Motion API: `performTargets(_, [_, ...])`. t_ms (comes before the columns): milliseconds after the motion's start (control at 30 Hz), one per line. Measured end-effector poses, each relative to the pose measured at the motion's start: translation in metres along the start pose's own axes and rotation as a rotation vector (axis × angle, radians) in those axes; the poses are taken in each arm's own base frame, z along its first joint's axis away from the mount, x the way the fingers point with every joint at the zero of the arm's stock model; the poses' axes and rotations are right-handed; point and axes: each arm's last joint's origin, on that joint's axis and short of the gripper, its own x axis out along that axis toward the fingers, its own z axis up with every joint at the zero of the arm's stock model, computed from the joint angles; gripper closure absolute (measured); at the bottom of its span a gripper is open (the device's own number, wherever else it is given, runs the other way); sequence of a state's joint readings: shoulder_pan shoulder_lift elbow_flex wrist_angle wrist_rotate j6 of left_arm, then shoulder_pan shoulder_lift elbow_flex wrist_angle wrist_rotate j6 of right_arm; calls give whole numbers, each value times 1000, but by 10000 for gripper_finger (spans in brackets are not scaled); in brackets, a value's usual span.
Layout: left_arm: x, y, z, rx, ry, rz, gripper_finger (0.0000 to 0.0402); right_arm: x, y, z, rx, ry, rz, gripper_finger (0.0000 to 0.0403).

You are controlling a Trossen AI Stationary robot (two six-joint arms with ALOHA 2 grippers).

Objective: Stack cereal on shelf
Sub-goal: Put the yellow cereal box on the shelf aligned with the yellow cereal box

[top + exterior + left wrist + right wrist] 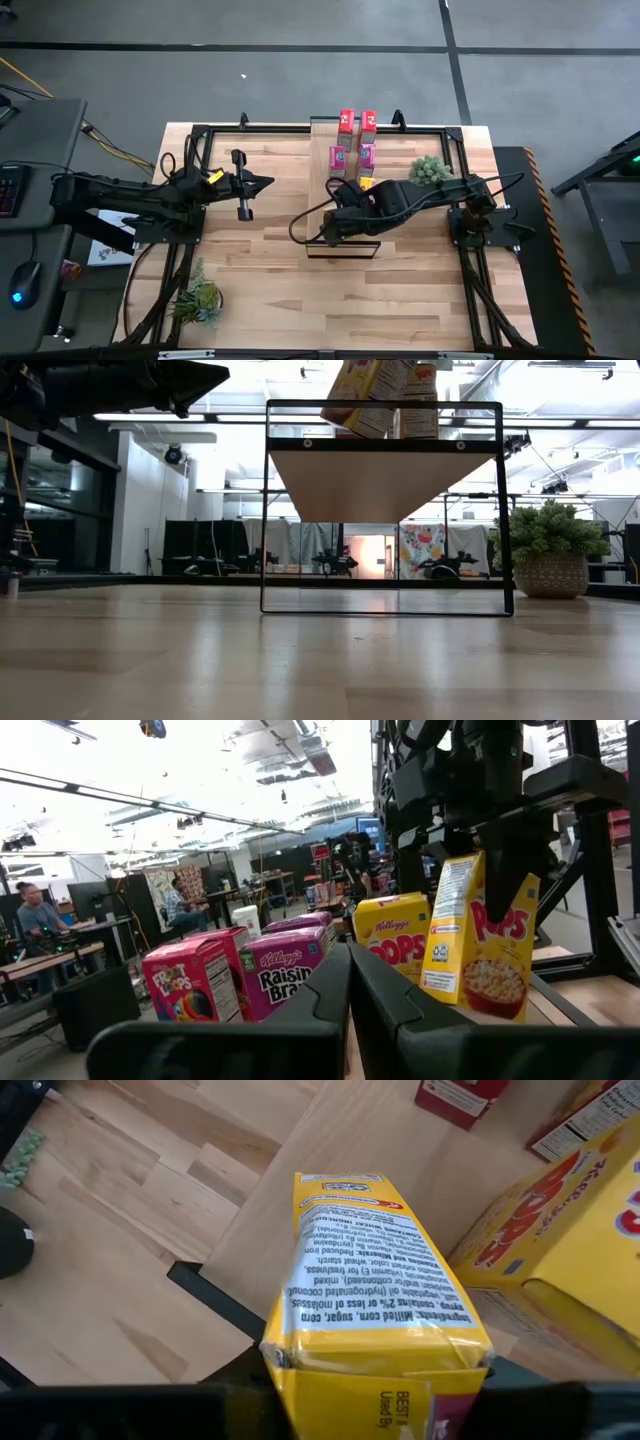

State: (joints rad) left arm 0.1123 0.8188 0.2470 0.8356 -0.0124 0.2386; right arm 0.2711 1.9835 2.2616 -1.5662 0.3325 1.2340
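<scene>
Over the shelf point(340, 240), right end effector point(500, 870) clamps 1 yellow cereal box point(375, 1305), tilted, beside the other yellow box point(392, 948). Release now and it could topple. Left end effector point(262, 184) closed, empty.

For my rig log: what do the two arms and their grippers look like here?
Both are dark, jointed arms with black cables looping beside them. The left gripper ends in two tapered dark fingers, with a small yellow marking behind it. The right gripper is equally dark and blocky.
</scene>
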Motion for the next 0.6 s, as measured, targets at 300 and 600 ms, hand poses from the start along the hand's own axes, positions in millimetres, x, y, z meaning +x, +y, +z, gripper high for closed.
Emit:
performTargets(300, [0,0,0,0,0,0,401,3,-3,7,32,-8,-14,279])
performTargets(600, [0,0,0,0,0,0,401,9,-4,11,29,-12,-25,278])
